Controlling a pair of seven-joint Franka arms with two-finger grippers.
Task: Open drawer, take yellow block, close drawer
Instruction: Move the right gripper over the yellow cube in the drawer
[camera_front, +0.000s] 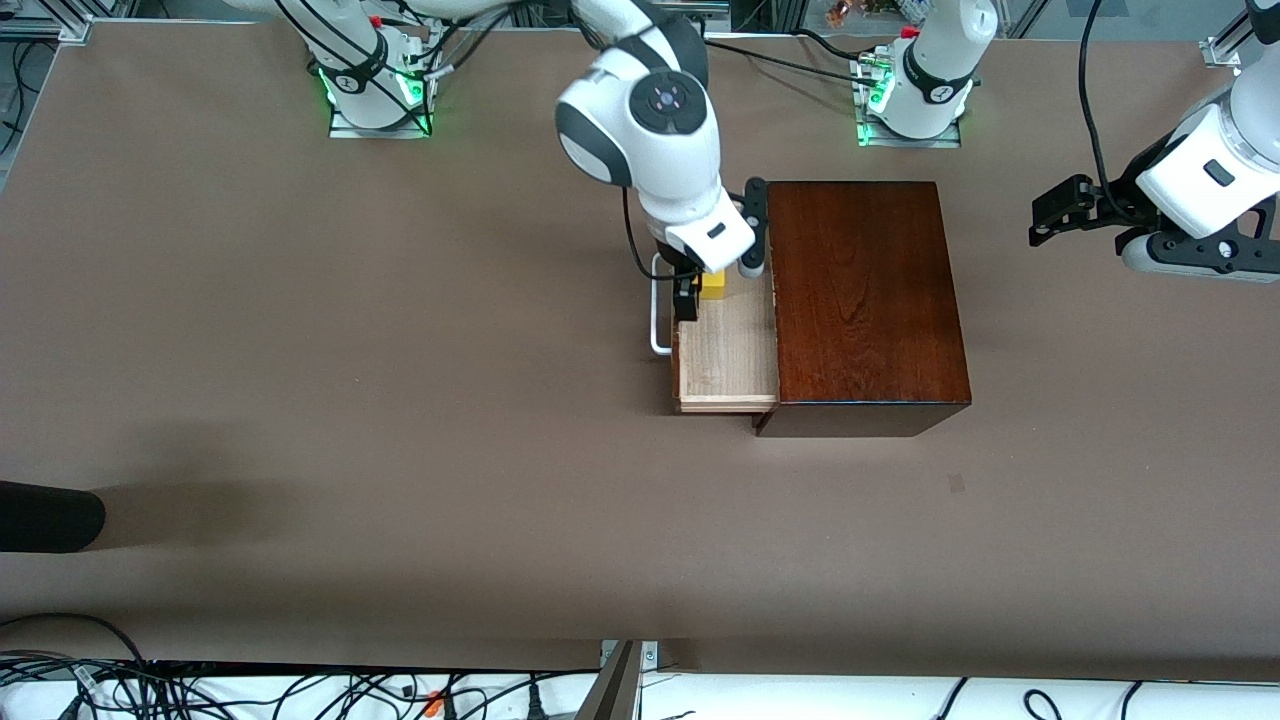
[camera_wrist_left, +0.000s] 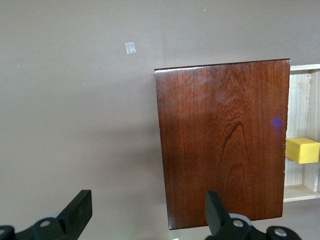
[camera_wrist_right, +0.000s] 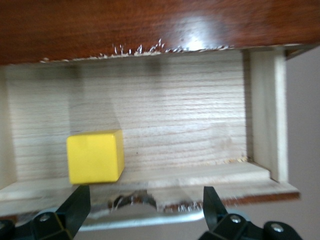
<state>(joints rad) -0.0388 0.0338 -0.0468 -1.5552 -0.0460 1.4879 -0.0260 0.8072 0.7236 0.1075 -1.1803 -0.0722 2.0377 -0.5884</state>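
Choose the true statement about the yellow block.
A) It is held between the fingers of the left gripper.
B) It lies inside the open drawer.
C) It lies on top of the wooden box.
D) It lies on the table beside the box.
B: the block rests on the pale floor of the pulled-out drawer, with the open right gripper over it, not gripping.

The front view looks down from high across the whole table (camera_front: 400, 400). Both wrist views look down, the right close, sharing the open drawer (camera_front: 728, 350) (camera_wrist_left: 305, 125) (camera_wrist_right: 165, 125).
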